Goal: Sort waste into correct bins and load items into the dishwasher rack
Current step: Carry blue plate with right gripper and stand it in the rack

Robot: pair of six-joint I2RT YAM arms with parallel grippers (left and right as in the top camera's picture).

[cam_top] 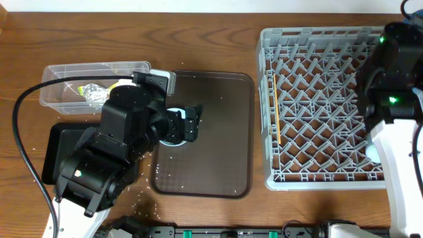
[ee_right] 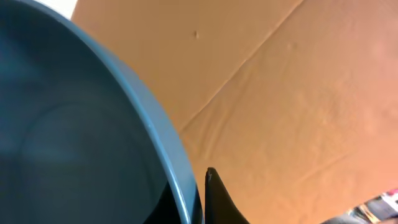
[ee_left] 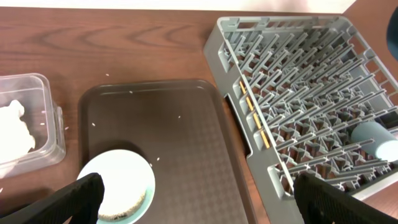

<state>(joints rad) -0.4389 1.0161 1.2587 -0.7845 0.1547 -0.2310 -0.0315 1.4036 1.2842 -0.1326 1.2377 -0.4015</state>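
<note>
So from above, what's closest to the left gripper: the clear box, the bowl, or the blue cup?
From the left gripper:
1. bowl, right beside it on the brown tray.
2. clear box, back left.
3. blue cup, far right in the rack.

The brown tray [ee_left: 186, 143] lies mostly bare right of the bowl [ee_left: 121, 183]; rack [ee_left: 298, 81] pegs crowd beyond.

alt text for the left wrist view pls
A bowl with a white inside sits at the near left of a brown tray flecked with rice grains, well below the wide-open fingers of the left gripper. To the right is a grey dishwasher rack with a light-blue cup lying in it; at far left, a clear box holds white tissue.
</note>
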